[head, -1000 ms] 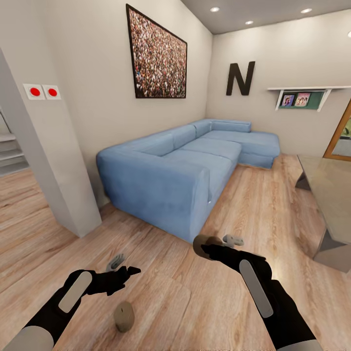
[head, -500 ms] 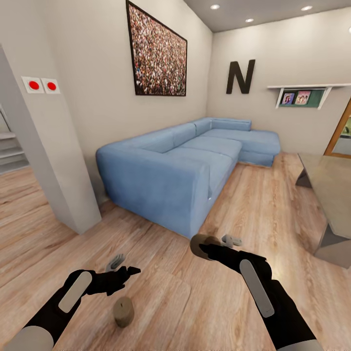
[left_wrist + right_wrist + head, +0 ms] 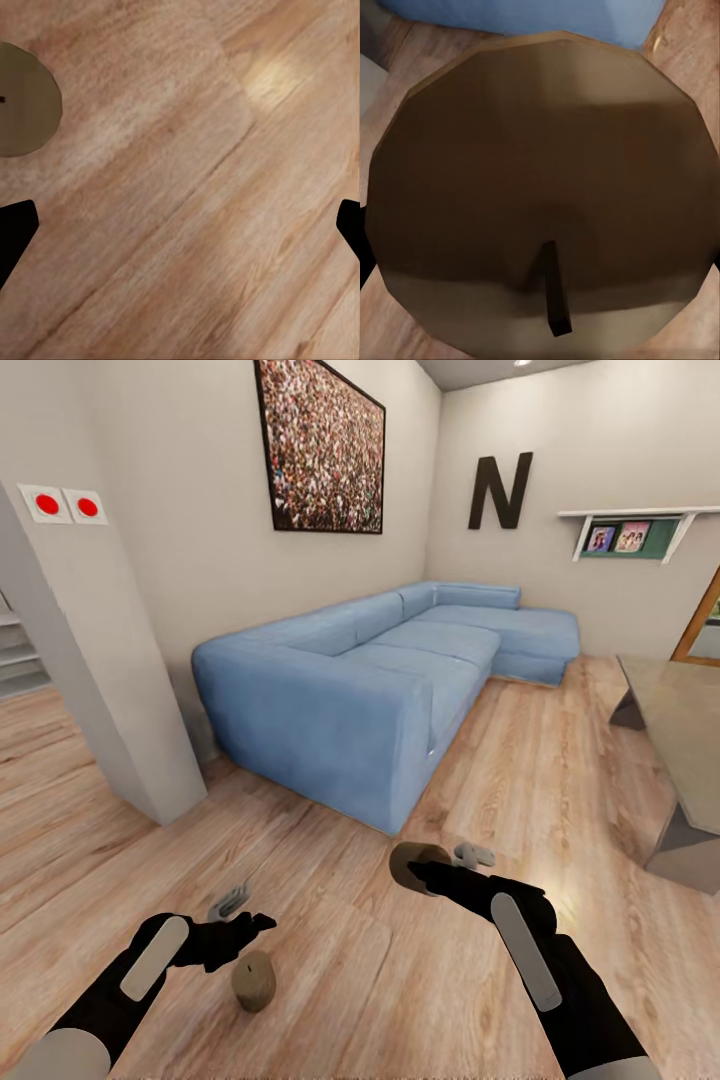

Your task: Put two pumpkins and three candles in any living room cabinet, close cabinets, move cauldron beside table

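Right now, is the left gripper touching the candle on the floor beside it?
Apart. In the left wrist view the candle lies on bare floor, clear of both dark fingertips of the open left gripper.

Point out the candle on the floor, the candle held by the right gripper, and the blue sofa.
Candle on the floor [image 3: 254, 981]: head view, on its side wall.
Held candle [image 3: 544, 195]: right wrist view, on its round top face above the wick.
Blue sofa [image 3: 300, 725]: head view, on the near armrest's front.
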Robot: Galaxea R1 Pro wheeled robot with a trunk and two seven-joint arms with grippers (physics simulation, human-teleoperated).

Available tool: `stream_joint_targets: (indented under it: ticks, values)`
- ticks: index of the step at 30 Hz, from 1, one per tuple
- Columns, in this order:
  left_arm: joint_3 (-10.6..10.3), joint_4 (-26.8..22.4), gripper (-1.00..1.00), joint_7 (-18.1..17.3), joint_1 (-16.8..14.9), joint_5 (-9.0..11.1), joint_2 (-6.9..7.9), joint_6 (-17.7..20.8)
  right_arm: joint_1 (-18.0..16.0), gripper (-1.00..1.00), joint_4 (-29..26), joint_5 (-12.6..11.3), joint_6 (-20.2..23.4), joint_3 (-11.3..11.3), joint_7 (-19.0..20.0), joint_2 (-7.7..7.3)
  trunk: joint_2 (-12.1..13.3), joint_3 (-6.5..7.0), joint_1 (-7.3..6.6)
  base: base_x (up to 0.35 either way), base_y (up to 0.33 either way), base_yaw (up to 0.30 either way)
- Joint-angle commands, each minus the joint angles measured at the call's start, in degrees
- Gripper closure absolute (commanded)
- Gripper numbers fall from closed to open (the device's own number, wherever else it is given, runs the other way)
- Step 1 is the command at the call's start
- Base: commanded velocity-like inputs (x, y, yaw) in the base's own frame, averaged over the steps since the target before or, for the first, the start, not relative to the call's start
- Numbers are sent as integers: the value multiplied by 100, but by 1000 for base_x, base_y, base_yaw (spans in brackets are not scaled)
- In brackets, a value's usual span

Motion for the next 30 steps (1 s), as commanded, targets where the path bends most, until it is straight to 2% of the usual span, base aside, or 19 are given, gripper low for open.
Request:
stream_joint_targets:
  ticks: [1,13,15,17,20,23,30]
  values:
    - [-21,-11,-100,64,-1,62,5,-16,-4,100,-4,-70,10,12,-58,-5,-4,-28,1,0,0,0]
    - [-31,-7,-100,110,1,54,4,-85,-4,100,20,-67,10,12,-56,21,-20,-294,32,0,0,0]
    - [-28,-7,-100,275,-1,57,4,-87,-4,100,20,-67,10,12,-56,22,-23,-338,37,0,0,0]
    - [-26,-7,-100,601,-4,61,-3,-135,-4,100,20,-67,9,12,-56,22,-26,-383,42,0,0,0]
    - [-36,-7,-100,890,-7,56,-121,-295,-4,100,20,-67,10,12,-56,22,-30,-449,50,0,0,0]
    - [-41,-7,-100,999,-6,54,-185,-342,-4,100,20,-67,9,12,-56,22,-34,-516,58,0,0,0]
    - [-38,-7,-100,1063,-7,54,-203,-358,-4,100,20,-62,10,12,-56,22,-34,-516,58,0,0,0]
